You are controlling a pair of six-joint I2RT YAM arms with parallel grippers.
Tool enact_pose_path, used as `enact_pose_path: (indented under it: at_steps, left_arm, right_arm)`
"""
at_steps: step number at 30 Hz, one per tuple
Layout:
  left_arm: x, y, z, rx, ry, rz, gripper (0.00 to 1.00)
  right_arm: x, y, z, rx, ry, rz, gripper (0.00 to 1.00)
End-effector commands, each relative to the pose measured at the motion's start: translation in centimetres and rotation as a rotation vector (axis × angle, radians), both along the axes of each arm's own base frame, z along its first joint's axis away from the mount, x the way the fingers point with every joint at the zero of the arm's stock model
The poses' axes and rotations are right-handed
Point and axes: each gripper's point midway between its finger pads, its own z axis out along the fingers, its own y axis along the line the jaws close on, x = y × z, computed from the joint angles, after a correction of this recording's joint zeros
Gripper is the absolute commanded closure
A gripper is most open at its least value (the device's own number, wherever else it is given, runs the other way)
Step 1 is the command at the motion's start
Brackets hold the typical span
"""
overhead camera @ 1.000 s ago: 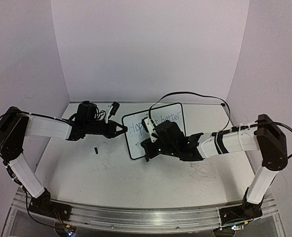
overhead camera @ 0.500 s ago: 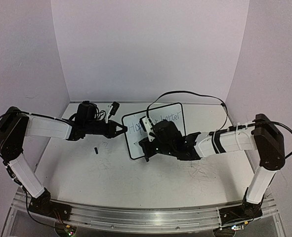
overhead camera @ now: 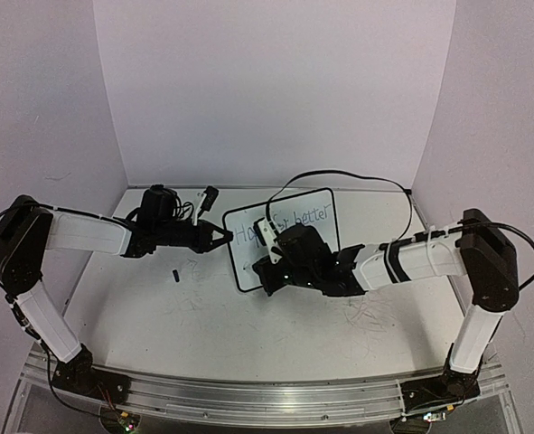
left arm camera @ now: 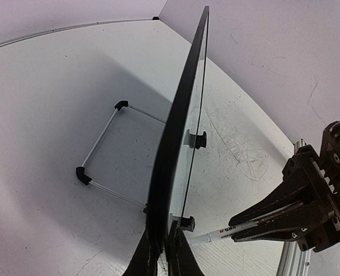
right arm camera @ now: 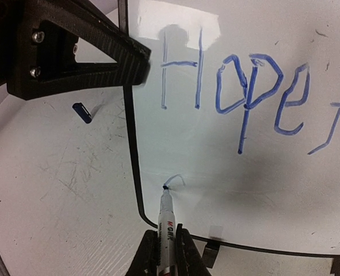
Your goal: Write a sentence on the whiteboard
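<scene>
The whiteboard, a small glossy white rectangle in a thin black frame with rounded corners, is standing tilted near the middle of the table, whose matte white top is showing grey scuffs and scribbles. The left gripper is pinching the board's left edge, its black angular fingers pressed together on the frame; seen from the left wrist, the board is running edge-on away from those fingertips, with two small black feet sticking out of its front face and a thin wire stand with black corner pieces resting on the table behind it. The right gripper is clamping a slim white marker between its black fingers, and the blue tip is touching the board low down near the bottom left corner, where a short curled blue stroke is showing. Above it the sentence is reading "Hope" and the start of a further word in thin, slightly uneven blue letters; from overhead the word "better" is showing at the end of that line. A small dark cap is lying on the table to the left of the board, apart from it.
</scene>
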Motion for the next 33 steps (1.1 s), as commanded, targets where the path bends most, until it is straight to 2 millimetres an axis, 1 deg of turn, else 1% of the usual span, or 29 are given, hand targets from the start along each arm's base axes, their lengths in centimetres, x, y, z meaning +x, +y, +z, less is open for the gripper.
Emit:
enact_pose_path:
  at_steps: [1,5,9,25,33]
  left_arm:
    - [0.9,0.7,0.6,0.036,-0.074,0.046,1.0]
    - [0.8,0.8,0.6,0.037,-0.071,0.046,1.0]
    - [0.8,0.8,0.7,0.036,-0.074,0.049,1.0]
    - [0.7,0.9,0.7,0.036,-0.074,0.05,1.0]
    - [0.6,0.9,0.5,0.038,-0.071,0.046,1.0]
  right_arm:
    - [0.3,-0.9,-0.1,-0.005,-0.003,-0.05,1.0]
    - [0.1,-0.8,-0.3,-0.004,0.008,-0.043,1.0]
    - [0.4,-1.2,-0.3,-0.01,0.0,-0.066,1.0]
    - [2.1,-1.4,3.6,0.045,-0.094,-0.136,1.0]
    - [2.7,-1.5,4.9,0.069,-0.119,-0.154,1.0]
